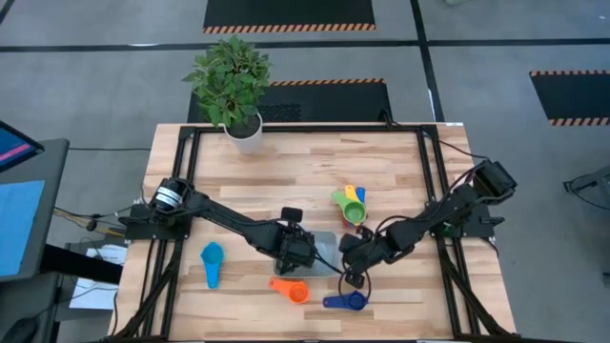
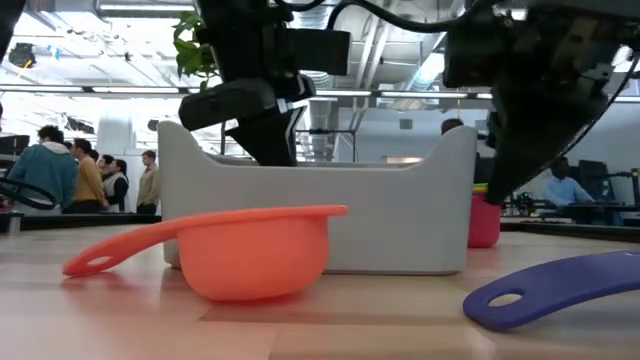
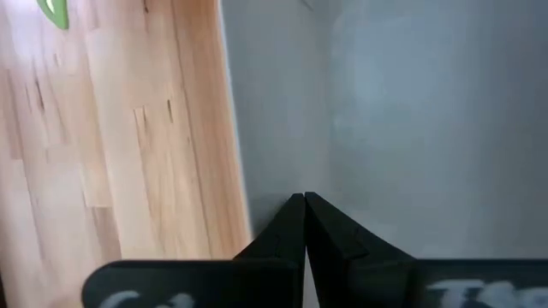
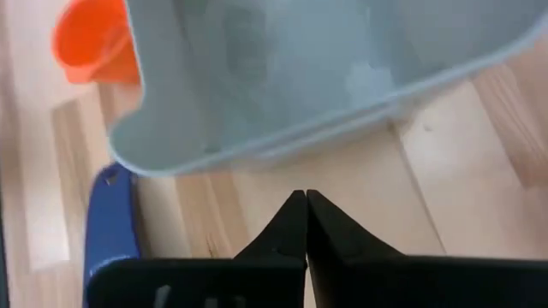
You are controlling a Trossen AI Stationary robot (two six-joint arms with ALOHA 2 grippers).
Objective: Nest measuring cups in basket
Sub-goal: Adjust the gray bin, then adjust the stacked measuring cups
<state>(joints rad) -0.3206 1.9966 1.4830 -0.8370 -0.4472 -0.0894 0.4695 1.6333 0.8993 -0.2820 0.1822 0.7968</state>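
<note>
**Desk:** Where does the basket sit, and who is nearest it?

**Photographer:** The pale grey-blue basket (image 1: 326,250) sits near the front middle of the wooden table (image 1: 400,162), flanked by both arms. The left gripper (image 1: 303,253) hangs over the basket's left end, its fingers (image 3: 295,235) pressed together with nothing between them, the tips pointing down at the basket's inner wall. The right gripper (image 4: 306,201) is just outside the basket's right end, above bare wood, fingers likewise together and empty.

**Desk:** And the cups?

**Photographer:** None shows inside the basket. The orange cup (image 1: 292,289) lies just in front of it, bowl nearly touching the front wall in the low view. The dark blue cup (image 1: 348,301) lies beside the orange one, toward the right, handle pointing left. The light blue cup (image 1: 211,261) is well off to the left, near the left arm. A cluster of cups (image 1: 351,204), green uppermost with yellow, blue and red showing, sits behind the basket to the right.

**Desk:** Anything else on the table?

**Photographer:** A potted plant (image 1: 232,84) in a white pot at the back edge. People (image 2: 75,175) stand in the room beyond.
</note>
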